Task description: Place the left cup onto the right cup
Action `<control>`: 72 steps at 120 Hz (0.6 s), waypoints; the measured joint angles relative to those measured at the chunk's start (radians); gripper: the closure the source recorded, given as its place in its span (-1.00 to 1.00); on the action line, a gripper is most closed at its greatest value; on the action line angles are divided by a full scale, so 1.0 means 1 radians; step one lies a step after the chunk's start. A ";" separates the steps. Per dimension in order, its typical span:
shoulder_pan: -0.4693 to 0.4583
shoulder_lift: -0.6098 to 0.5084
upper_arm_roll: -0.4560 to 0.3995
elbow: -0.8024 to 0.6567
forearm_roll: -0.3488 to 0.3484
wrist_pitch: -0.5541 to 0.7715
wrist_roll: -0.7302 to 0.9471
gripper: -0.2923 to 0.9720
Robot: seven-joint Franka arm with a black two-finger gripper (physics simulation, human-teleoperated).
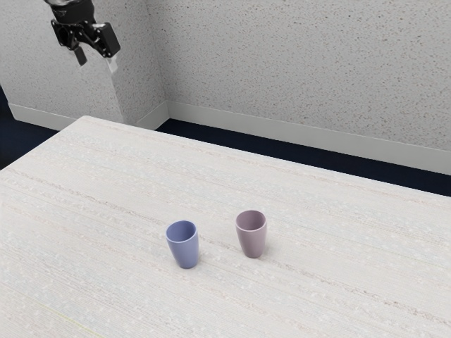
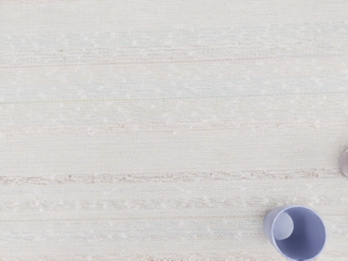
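Gripper (image 1: 97, 62) is high above the table (image 1: 84, 183), well away from the mauve cup (image 1: 251, 233) — fingers spread, holding nothing. Blue cup (image 1: 183, 244) stands upright near the mauve cup, to the exterior view's left of it — not touching.

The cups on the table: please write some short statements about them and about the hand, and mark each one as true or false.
1. The blue cup stands upright on the table. True.
2. The blue cup is stacked on the mauve cup. False: the two stand apart, side by side.
3. The hand holds the blue cup. False: it hangs open and empty, high above the table at the exterior view's upper left.
4. In the exterior view, the mauve cup is to the right of the blue cup. True.
5. The mauve cup lies on its side. False: it stands upright with its opening upward.
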 joint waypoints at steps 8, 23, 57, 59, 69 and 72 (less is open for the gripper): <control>-0.016 -0.001 0.000 -0.008 0.009 -0.012 0.006 -0.51; -0.019 0.006 -0.001 -0.019 0.020 -0.027 0.019 -0.51; 0.033 -0.005 -0.128 -0.098 0.086 -0.009 0.045 -0.51; 0.041 -0.009 -0.142 -0.111 0.088 -0.006 0.045 -0.51; 0.056 -0.020 -0.175 -0.159 0.095 0.016 0.042 -0.51; 0.057 -0.022 -0.179 -0.172 0.096 0.022 0.040 -0.51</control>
